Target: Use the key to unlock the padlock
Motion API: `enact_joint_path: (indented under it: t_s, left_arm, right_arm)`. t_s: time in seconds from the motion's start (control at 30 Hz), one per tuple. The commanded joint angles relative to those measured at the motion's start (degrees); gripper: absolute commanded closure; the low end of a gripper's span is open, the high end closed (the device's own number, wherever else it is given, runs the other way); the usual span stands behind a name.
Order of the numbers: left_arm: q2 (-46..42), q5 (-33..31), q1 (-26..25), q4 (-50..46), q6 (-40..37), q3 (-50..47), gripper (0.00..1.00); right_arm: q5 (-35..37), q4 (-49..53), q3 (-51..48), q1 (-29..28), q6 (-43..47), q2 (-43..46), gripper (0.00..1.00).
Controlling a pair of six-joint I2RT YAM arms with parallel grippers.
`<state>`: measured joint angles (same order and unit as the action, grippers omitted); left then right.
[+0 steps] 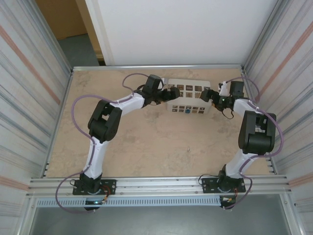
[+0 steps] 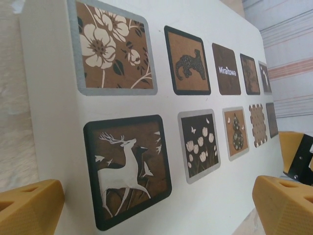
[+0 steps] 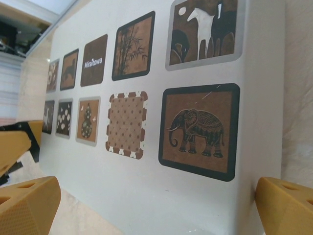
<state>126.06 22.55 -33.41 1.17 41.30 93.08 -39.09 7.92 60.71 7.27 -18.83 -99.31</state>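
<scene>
A white box (image 1: 188, 95) with dark patterned squares stands at the back middle of the table. My left gripper (image 1: 174, 93) is at its left end and my right gripper (image 1: 205, 94) at its right end. Both are open. In the left wrist view the box (image 2: 205, 196) lies between the tan fingertips (image 2: 29, 205) of the left gripper (image 2: 156, 210). The right wrist view has the box (image 3: 146, 196) between the right gripper's (image 3: 156, 210) fingertips (image 3: 286, 205). A tiny blue spot (image 1: 187, 111) on the box's near face may be the padlock. The key is out of view.
Striped cloth walls (image 1: 29, 73) close in the beige table (image 1: 161, 147) on both sides, and a white panel stands behind it. The opposite gripper's tan finger (image 2: 293, 147) shows past the box's far end, as does the left one (image 3: 14, 142) in the right wrist view.
</scene>
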Motion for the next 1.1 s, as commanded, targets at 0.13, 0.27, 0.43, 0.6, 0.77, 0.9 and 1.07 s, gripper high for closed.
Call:
enact_joint_path:
  t_s: [0.13, 0.27, 0.43, 0.6, 0.77, 0.9, 1.07]
  left_arm:
    - [-8.43, 1.63, 0.74, 4.10, 1.29, -7.56, 0.01]
    - [-11.13, 1.11, 1.66, 3.74, 0.71, -11.03, 0.01]
    - [-15.14, -0.81, 2.62, 3.57, 0.30, -15.85, 0.01]
    - [-18.56, -1.45, 3.91, 3.92, 0.27, -20.16, 0.01]
    - [-21.04, -2.37, 5.44, 3.88, 0.69, -23.37, 0.01]
    - [-21.99, -2.11, 7.26, 3.76, 0.97, -24.70, 0.01]
    - [-23.35, -2.84, 9.00, 3.17, 0.73, -26.06, 0.01]
  right_arm:
    - [-6.79, 1.31, -3.58, -7.10, -0.55, 4.92, 0.00]
    - [-5.94, 0.66, -5.35, -11.23, -1.85, 6.19, 0.00]
    - [-3.86, 0.08, -5.89, -16.85, -3.62, 6.85, 0.00]
    - [-1.63, -0.49, -6.47, -21.39, -5.49, 8.14, 0.00]
    - [0.36, -0.70, -7.56, -23.94, -7.11, 9.36, 0.00]
    - [2.05, -0.43, -7.89, -24.14, -7.65, 9.39, 0.00]
    - [6.64, 2.46, -7.27, -23.75, -6.96, 9.56, 0.01]
